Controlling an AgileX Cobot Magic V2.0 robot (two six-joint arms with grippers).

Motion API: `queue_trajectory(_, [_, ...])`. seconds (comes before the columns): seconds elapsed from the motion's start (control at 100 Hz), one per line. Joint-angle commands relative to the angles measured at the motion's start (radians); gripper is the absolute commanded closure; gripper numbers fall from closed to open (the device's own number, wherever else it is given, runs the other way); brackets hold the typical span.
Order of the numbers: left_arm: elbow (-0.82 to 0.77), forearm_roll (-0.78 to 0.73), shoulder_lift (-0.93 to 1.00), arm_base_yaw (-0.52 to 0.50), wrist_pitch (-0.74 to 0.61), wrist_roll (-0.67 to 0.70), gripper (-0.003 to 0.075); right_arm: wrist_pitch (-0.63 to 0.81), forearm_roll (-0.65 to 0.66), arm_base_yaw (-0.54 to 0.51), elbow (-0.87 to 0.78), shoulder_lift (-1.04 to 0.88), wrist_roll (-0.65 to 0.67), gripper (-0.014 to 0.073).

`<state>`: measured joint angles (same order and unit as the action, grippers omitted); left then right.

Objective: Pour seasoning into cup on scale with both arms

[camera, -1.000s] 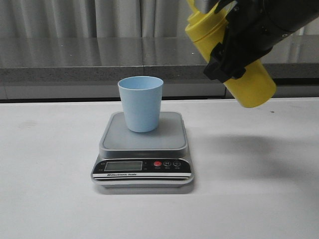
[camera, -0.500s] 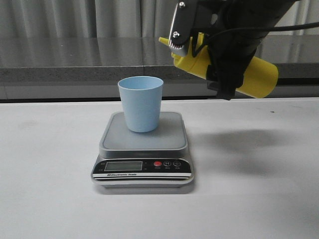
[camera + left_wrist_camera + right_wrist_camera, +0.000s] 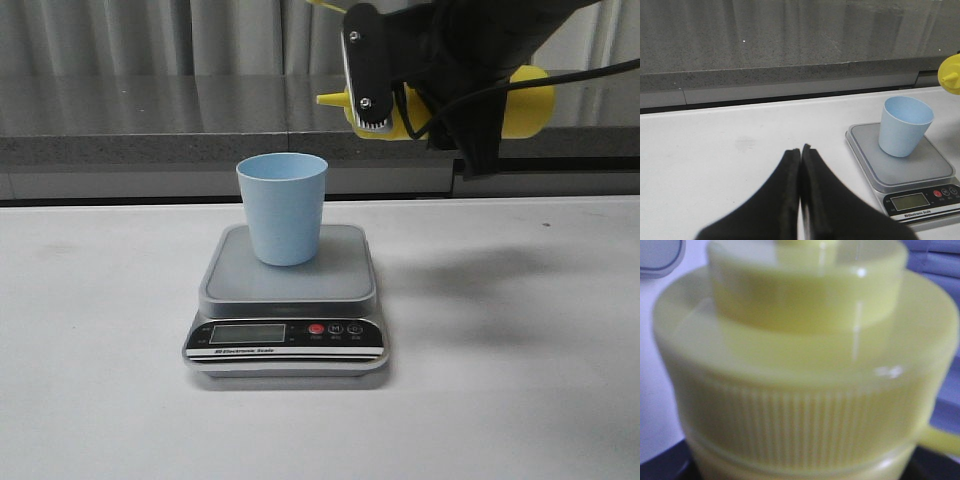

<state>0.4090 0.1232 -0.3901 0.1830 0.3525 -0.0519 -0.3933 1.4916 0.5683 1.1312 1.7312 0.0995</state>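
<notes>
The pale blue cup (image 3: 283,207) stands upright on the silver-grey scale (image 3: 288,300). My right gripper (image 3: 435,95) is shut on the yellow seasoning bottle (image 3: 520,105) and holds it about level in the air, above and to the right of the cup, nozzle tip (image 3: 326,99) pointing left toward it. In the right wrist view the ribbed yellow cap (image 3: 800,405) fills the picture. My left gripper (image 3: 801,150) is shut and empty, high over the table left of the scale (image 3: 905,167); the cup (image 3: 905,126) and the bottle's nozzle (image 3: 951,77) show there too.
A white table (image 3: 110,400) carries the scale. A grey ledge and wall (image 3: 130,140) run along the back edge.
My right gripper has turned the bottle from base-down tilted to about level, with the nozzle swung round to point left toward the cup. The cup and scale have not moved.
</notes>
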Motion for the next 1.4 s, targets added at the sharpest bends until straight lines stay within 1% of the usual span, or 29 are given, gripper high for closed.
queue_trajectory(0.0, [0.028, 0.004, -0.007, -0.004, -0.083, 0.011, 0.0741, -0.035, 0.098, 0.010, 0.036, -0.040, 0.007, 0.0652])
queue_trajectory(0.33, [0.028, 0.004, -0.007, -0.004, -0.083, 0.011, 0.0741, -0.134, 0.261, 0.059, 0.036, -0.003, 0.011, 0.0652])
queue_trajectory(0.49, [0.028, 0.004, -0.007, -0.004, -0.083, 0.011, 0.0741, -0.155, 0.303, 0.064, 0.036, -0.001, 0.027, 0.0652])
queue_trajectory(0.67, [0.028, 0.004, -0.007, -0.004, -0.083, 0.011, 0.0741, -0.174, 0.307, 0.067, 0.036, -0.001, 0.033, 0.0652])
queue_trajectory(0.78, [0.028, 0.004, -0.007, -0.004, -0.083, 0.011, 0.0741, -0.174, 0.287, 0.067, 0.036, -0.002, 0.073, 0.0652])
queue_trajectory(0.88, [0.028, 0.004, -0.007, -0.004, -0.083, 0.011, 0.0741, -0.165, 0.201, 0.067, 0.037, -0.007, 0.160, 0.0652])
queue_trajectory(0.96, [0.028, 0.004, -0.007, -0.004, -0.083, 0.011, 0.0741, -0.148, 0.073, 0.064, 0.038, -0.017, 0.228, 0.0652])
queue_trajectory(1.01, [0.028, 0.004, -0.007, -0.004, -0.083, 0.011, 0.0741, -0.108, -0.003, 0.053, 0.038, -0.029, 0.254, 0.0652])
queue_trajectory(1.18, [0.028, 0.004, -0.007, -0.004, -0.083, 0.011, 0.0741, 0.095, -0.269, -0.012, 0.038, -0.086, 0.279, 0.0652])
queue_trajectory(1.34, [0.028, 0.004, -0.007, -0.004, -0.083, 0.011, 0.0741, 0.196, -0.525, -0.101, 0.028, -0.128, 0.279, 0.0652])
queue_trajectory(1.39, [0.028, 0.004, -0.007, -0.004, -0.083, 0.011, 0.0741, 0.262, -0.595, -0.132, 0.010, -0.145, 0.279, 0.0652])
